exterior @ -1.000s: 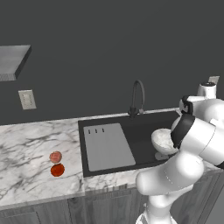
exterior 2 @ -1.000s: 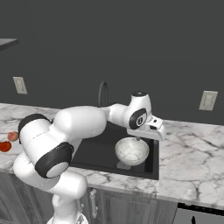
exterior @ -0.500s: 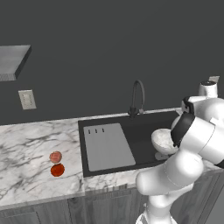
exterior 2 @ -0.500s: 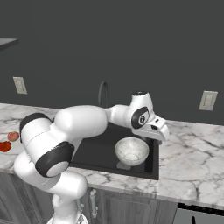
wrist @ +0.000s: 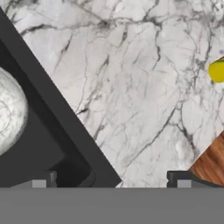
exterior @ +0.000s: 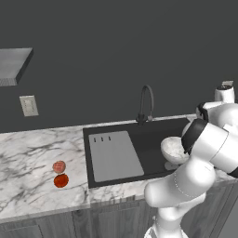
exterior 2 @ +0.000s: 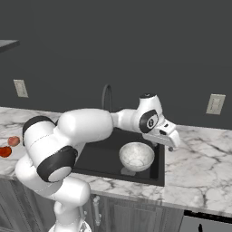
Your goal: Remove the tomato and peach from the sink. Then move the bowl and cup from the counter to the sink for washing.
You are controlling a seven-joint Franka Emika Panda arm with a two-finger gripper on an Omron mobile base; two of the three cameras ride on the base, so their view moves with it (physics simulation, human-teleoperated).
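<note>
A: Bowl [exterior 2: 136, 155] position?

B: It sits inside the sink [exterior 2: 95, 158], in the black basin's right part, upright, beside the grey flat panel [exterior: 114, 155] that lies on the basin's left side. From the left base view I see it partly behind my own forearm, whitish and speckled. In the hand view its pale curved rim shows at the left edge, down in the dark basin.

A: End effector state?

B: My end effector [exterior 2: 170, 139] hangs above the sink's right rim, over the marble counter [exterior 2: 204, 158], with its fingers spread wide and nothing between them. The two dark fingertips [wrist: 43, 178] stand far apart at the bottom of the hand view, one over the black rim, the other over the marble.

A: Fruits?

B: The peach [exterior: 59, 166] and the tomato [exterior: 61, 180] rest on the counter left of the sink, just beside each other, peach farther back, tomato nearer the front edge.

A: Cup [wrist: 217, 71]?

B: A yellow piece of it shows at the right edge of the hand view, on the marble, well apart from the sink
</note>
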